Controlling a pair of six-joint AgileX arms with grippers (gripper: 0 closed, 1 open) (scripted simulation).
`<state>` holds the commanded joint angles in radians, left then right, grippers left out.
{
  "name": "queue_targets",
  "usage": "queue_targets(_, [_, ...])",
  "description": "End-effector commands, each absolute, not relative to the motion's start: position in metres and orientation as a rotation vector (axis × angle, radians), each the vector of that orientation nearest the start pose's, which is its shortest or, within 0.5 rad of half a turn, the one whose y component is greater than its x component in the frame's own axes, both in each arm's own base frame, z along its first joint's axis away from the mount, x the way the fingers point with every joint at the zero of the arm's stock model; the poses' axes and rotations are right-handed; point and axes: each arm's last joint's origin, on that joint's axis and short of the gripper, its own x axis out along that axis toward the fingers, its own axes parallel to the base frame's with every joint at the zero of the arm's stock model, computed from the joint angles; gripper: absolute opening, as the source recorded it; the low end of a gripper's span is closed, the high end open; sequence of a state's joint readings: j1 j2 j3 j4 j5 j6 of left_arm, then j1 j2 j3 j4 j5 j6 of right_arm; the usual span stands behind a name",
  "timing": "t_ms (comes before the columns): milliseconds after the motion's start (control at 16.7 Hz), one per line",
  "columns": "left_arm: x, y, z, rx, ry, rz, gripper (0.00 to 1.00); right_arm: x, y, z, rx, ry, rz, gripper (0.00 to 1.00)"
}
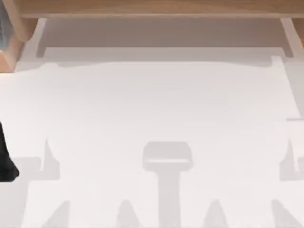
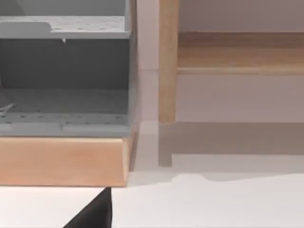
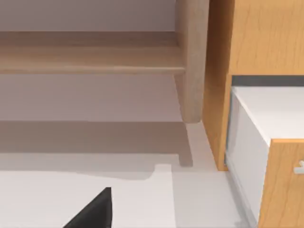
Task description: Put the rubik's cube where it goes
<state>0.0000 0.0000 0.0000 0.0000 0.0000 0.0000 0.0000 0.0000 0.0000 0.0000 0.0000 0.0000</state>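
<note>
Desk (image 1: 156, 104) lies bare and white, a wooden shelf (image 1: 156, 7) along its far edge. No cube is visible, so where it sits I cannot tell. Left arm (image 1: 5, 159) waits parked at the desk's left edge, probably before any reach; whether either claw is spread or pressed together I cannot tell. Left wrist view adds a grey pegboard rack (image 2: 64, 71); right wrist view, a wooden cabinet (image 3: 266, 42) with a white drawer (image 3: 266, 114).

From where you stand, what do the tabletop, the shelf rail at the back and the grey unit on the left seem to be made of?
The tabletop looks like smooth matte white laminate, plain with soft shadows. The shelf rail seems light wood with a faint grain. The grey unit has dotted, perforated-looking shelves, perhaps painted metal, on a pale wooden base. The cabinet looks like warmer, grained wood.
</note>
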Motion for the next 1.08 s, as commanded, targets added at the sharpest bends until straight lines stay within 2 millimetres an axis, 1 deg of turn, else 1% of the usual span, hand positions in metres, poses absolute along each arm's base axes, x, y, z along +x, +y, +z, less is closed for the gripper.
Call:
queue_targets(180, [0.106, -0.001, 0.16, 0.0, 0.0, 0.0, 1.0, 0.106, -0.001, 0.163, 0.0, -0.001, 0.001, 1.0])
queue_targets(300, [0.106, -0.001, 0.16, 0.0, 0.0, 0.0, 1.0, 0.106, 0.001, 0.176, 0.0, -0.002, 0.003, 1.0])
queue_targets(420, [0.106, -0.001, 0.16, 0.0, 0.0, 0.0, 1.0, 0.109, 0.004, 0.201, 0.0, -0.004, 0.005, 1.0])
queue_targets(600, [0.106, -0.001, 0.16, 0.0, 0.0, 0.0, 1.0, 0.123, 0.012, 0.254, -0.002, -0.001, 0.005, 1.0])
queue_targets(720, [0.106, -0.001, 0.16, 0.0, 0.0, 0.0, 1.0, 0.142, 0.023, 0.295, -0.004, 0.003, 0.002, 1.0])
queue_targets(840, [0.106, -0.001, 0.16, 0.0, 0.0, 0.0, 1.0, 0.171, 0.039, 0.336, -0.006, 0.006, -0.001, 1.0])
queue_targets(960, [0.106, -0.001, 0.16, 0.0, 0.0, 0.0, 1.0, 0.208, 0.063, 0.371, -0.008, 0.008, -0.004, 1.0])
queue_targets(1080, [0.106, -0.001, 0.16, 0.0, 0.0, 0.0, 1.0, 0.247, 0.095, 0.399, -0.008, 0.006, -0.006, 1.0])
